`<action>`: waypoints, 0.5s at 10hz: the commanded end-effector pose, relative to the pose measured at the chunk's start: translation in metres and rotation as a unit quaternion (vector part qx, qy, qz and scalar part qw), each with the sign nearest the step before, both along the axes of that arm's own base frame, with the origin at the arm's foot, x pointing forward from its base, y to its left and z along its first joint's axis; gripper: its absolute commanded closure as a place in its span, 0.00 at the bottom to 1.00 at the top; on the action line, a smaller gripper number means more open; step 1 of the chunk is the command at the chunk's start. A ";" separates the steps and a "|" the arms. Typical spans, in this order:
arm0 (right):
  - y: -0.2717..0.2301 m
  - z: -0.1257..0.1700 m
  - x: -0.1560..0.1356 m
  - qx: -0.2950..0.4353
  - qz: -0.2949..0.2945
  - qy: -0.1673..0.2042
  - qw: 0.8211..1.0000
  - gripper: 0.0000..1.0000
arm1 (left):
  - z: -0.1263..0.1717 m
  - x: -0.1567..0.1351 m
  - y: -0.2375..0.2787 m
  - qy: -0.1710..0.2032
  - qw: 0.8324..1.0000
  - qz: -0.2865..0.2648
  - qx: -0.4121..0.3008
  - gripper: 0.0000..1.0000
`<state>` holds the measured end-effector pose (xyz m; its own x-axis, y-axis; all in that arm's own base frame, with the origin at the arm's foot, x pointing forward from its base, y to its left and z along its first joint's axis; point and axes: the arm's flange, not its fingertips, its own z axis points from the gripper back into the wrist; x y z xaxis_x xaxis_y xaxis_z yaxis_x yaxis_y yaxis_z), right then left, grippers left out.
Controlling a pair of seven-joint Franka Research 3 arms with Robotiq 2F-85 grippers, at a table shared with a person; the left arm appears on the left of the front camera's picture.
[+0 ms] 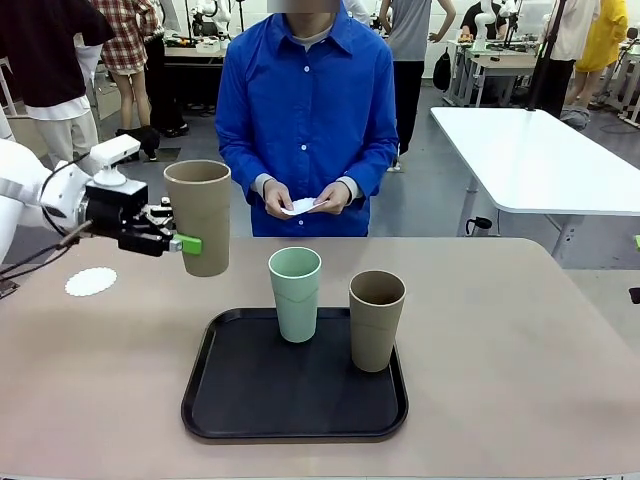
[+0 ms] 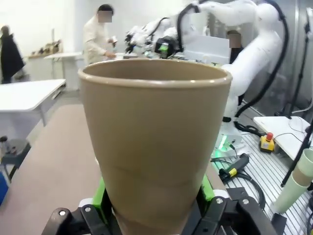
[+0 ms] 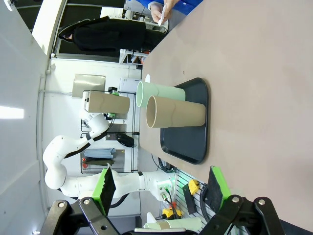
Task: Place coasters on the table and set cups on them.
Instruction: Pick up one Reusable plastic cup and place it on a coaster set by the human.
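Now left gripper (image 1: 190,244) clamped on tan cup (image 1: 198,200), cup upright, held above table (image 1: 520,340). One coaster (image 1: 91,282) lies flat on table, lower and further to robot's left of cup; left arm nearer. Right gripper (image 3: 163,188) jaws wide, empty.

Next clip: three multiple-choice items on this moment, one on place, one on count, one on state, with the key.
1. The coaster on the table lies: A) on the tray B) left of the tray C) at the table's right edge.
2. Cups standing on the tray: A) one B) two C) three.
3. The left claw is: A) open B) shut on nothing C) shut on a tan cup.
Key: B, it lies bare left of the tray; B, the mint cup and second tan cup; C, green pads clamp its wall.
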<state>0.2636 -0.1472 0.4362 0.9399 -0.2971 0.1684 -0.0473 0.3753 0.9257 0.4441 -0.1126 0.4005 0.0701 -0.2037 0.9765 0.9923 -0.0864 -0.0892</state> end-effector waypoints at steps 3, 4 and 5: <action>0.001 0.001 0.001 0.004 0.001 -0.001 1.000 0.00 | 0.007 0.001 -0.001 0.008 1.000 0.018 0.020 0.16; 0.001 0.001 0.001 0.004 0.001 -0.001 1.000 0.00 | -0.001 0.016 0.032 0.010 1.000 0.007 0.002 0.16; 0.001 0.001 0.001 0.004 0.001 -0.001 1.000 0.00 | -0.005 0.027 0.068 0.010 0.999 0.028 -0.026 0.16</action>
